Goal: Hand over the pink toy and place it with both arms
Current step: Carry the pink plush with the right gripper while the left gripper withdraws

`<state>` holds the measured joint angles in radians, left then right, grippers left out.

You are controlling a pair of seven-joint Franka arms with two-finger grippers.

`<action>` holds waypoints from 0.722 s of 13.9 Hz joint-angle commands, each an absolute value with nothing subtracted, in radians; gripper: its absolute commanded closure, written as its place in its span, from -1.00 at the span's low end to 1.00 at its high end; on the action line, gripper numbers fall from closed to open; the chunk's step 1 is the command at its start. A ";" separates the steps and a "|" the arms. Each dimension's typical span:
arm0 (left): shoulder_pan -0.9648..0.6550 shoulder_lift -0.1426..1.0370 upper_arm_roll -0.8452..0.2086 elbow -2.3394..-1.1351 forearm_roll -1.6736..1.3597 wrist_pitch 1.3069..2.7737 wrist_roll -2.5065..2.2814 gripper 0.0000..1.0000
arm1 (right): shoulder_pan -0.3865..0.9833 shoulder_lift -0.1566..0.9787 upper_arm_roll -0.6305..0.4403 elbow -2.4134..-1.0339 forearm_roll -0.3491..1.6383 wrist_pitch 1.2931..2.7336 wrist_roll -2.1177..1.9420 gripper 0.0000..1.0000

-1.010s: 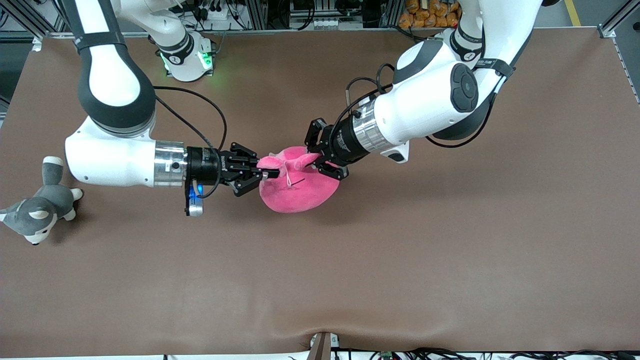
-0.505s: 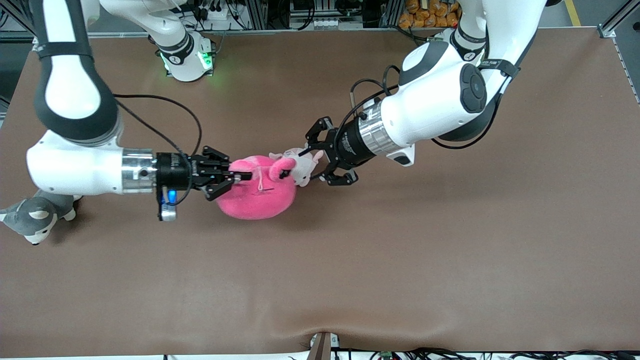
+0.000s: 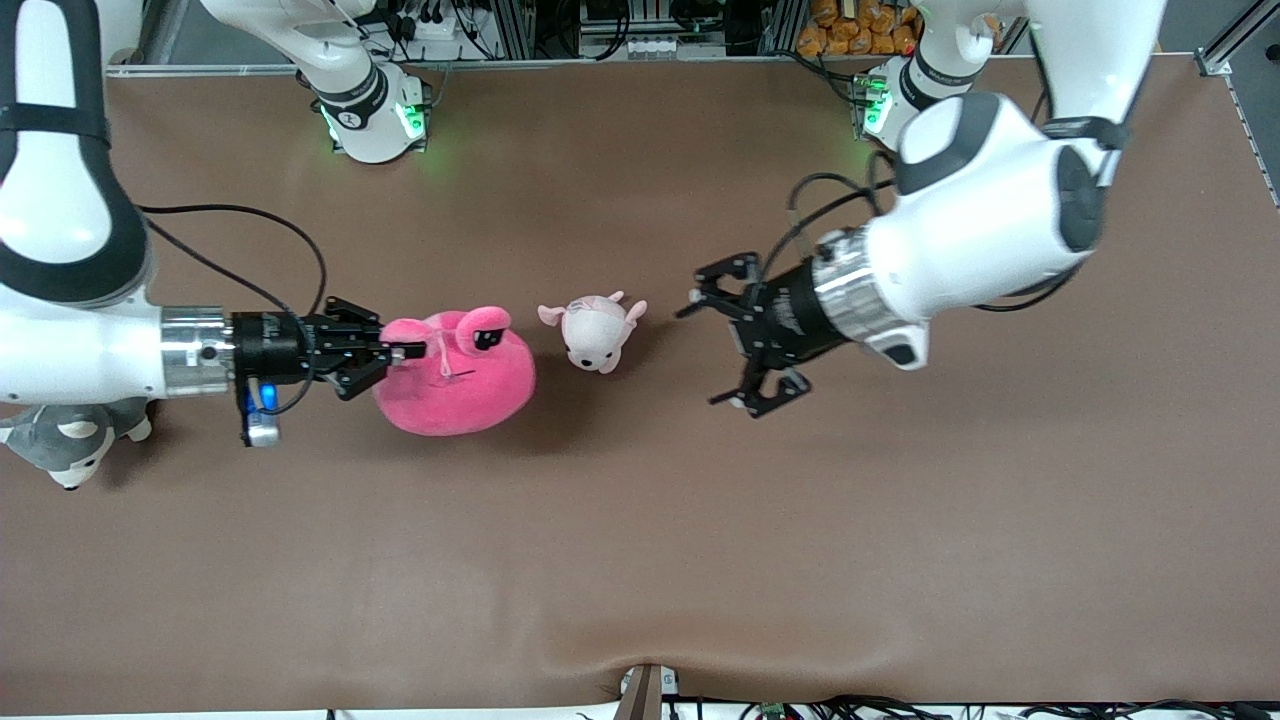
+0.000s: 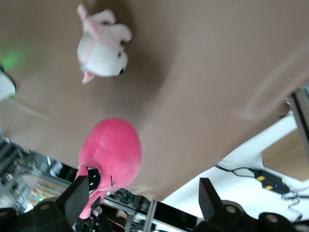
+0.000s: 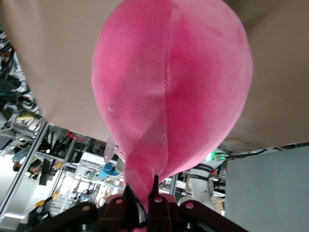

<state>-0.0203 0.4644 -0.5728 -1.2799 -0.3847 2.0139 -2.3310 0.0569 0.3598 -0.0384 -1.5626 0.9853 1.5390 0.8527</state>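
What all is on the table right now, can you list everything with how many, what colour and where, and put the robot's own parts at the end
pink toy: one, hot pink with dark eyes, toward the right arm's end of the table, held at one edge.
small plush animal: one, pale pink and white, lying beside the pink toy, toward the left arm's end from it, untouched.
husky plush: one, grey and white, at the right arm's end of the table, partly hidden under the right arm.
table: one, brown surface.
right gripper: one, black, shut on the pink toy.
left gripper: one, black, open and empty, over bare table toward the left arm's end from the small plush animal.
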 commanded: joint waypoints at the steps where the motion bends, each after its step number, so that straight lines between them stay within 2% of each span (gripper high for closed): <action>1: 0.055 0.416 -0.577 -1.287 -0.374 1.906 -2.161 -1.00 | -0.062 0.354 -0.023 -1.600 0.940 1.459 0.763 1.00; 5: 0.101 0.414 -0.580 -1.287 -0.279 1.873 -1.789 -1.00 | -0.202 0.360 -0.023 -1.672 0.873 1.370 0.644 1.00; 10: 0.104 0.402 -0.574 -1.287 -0.128 1.853 -1.619 -1.00 | -0.308 0.431 -0.023 -1.698 0.815 1.374 0.570 1.00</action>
